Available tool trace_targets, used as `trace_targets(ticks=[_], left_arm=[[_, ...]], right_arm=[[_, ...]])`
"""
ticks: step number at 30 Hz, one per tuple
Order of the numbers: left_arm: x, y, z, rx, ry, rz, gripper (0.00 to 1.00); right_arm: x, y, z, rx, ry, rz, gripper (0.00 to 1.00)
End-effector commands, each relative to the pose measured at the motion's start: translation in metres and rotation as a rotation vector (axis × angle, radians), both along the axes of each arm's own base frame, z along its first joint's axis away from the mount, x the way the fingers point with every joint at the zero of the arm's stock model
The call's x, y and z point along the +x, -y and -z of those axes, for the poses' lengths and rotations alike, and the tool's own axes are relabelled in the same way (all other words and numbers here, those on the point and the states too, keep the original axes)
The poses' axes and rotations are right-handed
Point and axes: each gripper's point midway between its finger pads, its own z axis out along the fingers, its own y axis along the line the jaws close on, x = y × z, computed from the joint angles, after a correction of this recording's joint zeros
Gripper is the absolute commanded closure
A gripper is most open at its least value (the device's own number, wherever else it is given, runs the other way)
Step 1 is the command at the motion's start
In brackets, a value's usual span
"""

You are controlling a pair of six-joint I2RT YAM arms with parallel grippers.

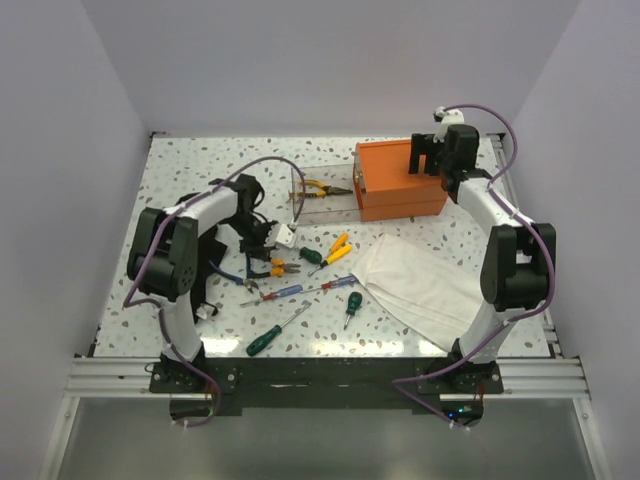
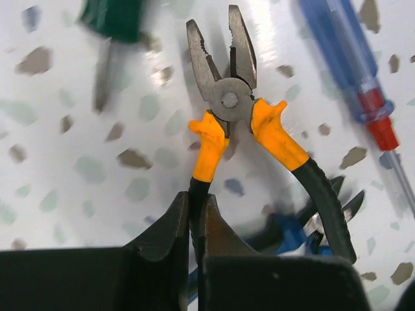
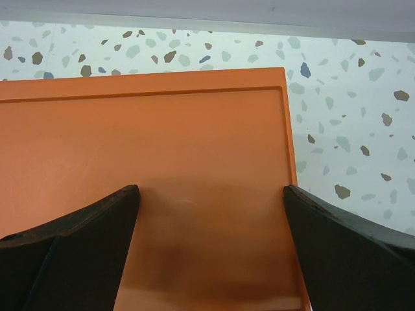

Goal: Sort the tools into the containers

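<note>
Orange-and-black-handled steel pliers are held low over the white speckled counter, left of centre among scattered tools. Their long axis runs straight away from the left claw, with the serrated nose pointing away from it and the rubber-sleeved handles splayed. The left claw is pinched narrow on one handle, where orange meets black. A blue translucent-handled screwdriver and a blurred green-handled screwdriver lie near the nose, one on each side. The orange rectangular plastic box sits at the far right, with a clear drawer pulled out leftward that holds yellow-handled pliers. The right claw hangs over the box's smooth lid, spread wide and holding nothing. A crumpled white cloth lies on the near side of the box.
</note>
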Motion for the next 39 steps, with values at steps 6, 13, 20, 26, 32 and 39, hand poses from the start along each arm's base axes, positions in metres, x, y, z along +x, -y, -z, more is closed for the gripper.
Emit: trace_targets(ticks=[6,13,20,26,32,39], left_arm=[[0.115,-0.042,-0.109,-0.22,0.286,-0.313,1.0],[0.178,0.029,-0.164,-0.428,0.514,-0.473,1.0],[0.21,0.103,-0.162,-0.504,0.541,-0.465,1.0],[0.236,0.116,-0.142,-0.509,0.549,-0.54,1.0],[0.242,0.117,-0.128,-0.505,0.569,-0.562,0.86],[0.235,0.114,-0.168,-0.55,0.538,-0.645,0.48]], right_arm=[[-0.065,0.028,0.091,-0.028,-0.363,0.087,0.02],[-0.059,0.026,0.095,-0.022,-0.365,0.085,0.02],[-0.051,0.027,0.088,-0.027,-0.352,0.085,0.02],[-0.052,0.027,0.084,-0.019,-0.349,0.089,0.02],[-0.054,0.025,0.085,-0.014,-0.352,0.089,0.02],[-0.057,0.025,0.091,-0.013,-0.366,0.086,0.02]])
